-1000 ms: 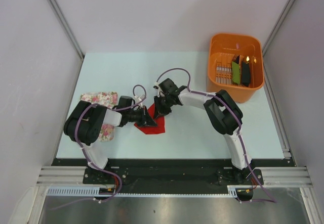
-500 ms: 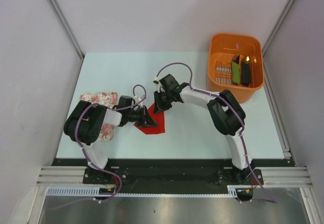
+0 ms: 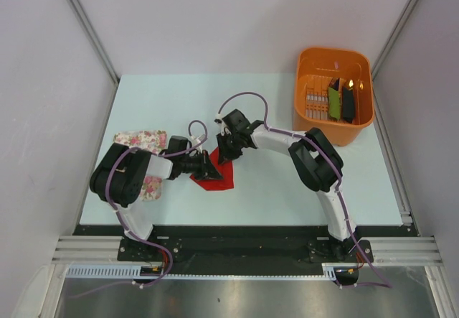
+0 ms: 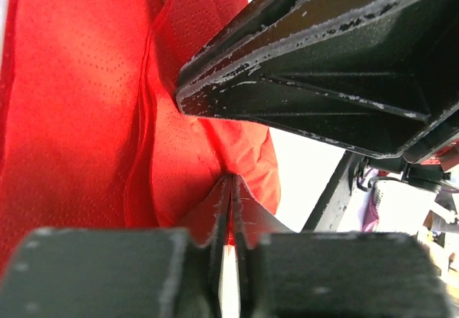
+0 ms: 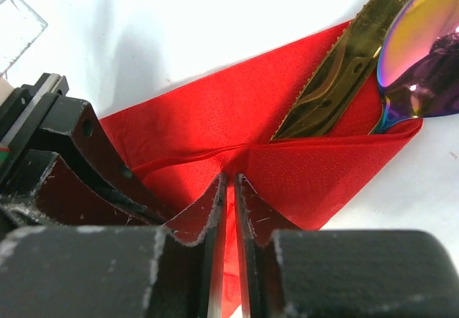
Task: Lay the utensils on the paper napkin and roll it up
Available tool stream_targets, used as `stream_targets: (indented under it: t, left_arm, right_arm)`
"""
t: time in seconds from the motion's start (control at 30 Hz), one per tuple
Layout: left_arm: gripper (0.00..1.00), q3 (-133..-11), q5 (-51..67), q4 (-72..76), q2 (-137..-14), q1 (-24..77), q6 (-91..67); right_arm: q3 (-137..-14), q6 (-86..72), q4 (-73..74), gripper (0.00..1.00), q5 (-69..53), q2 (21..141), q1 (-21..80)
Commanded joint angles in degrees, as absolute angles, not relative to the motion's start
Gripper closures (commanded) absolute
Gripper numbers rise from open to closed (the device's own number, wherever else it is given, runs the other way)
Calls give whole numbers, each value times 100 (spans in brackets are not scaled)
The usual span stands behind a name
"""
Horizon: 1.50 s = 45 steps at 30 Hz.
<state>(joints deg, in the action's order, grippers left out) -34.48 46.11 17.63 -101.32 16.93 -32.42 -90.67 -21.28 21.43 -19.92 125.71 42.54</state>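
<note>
At the centre of the table [image 3: 179, 103], the paper napkin [image 3: 217, 180] is being pinched along its folded edge by the left gripper [image 3: 209, 166] and the right gripper [image 3: 226, 153], each pair of fingers being pressed almost together on the thin red sheet. The utensils [image 5: 337, 81] are being held loosely inside the fold, blade and spoon bowl protruding at one end. Tearing is being risked wherever the grippers are being drawn apart, and the utensils are likely being left free to slide out if the fold is being lifted unevenly

Pale-blue table [image 3: 165, 103] w/ plain white walls [image 3: 215, 24]; metal rail [image 3: 244, 249] in front.
</note>
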Motion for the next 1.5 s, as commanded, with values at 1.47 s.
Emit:
stream_targets:
  t: [1.47]
  left_arm:
    - [100,-3349,3858,1142,-10178,1714,-2830]
  right_arm:
    - [-9624,-1952,2364,84,-1838,12876,4157]
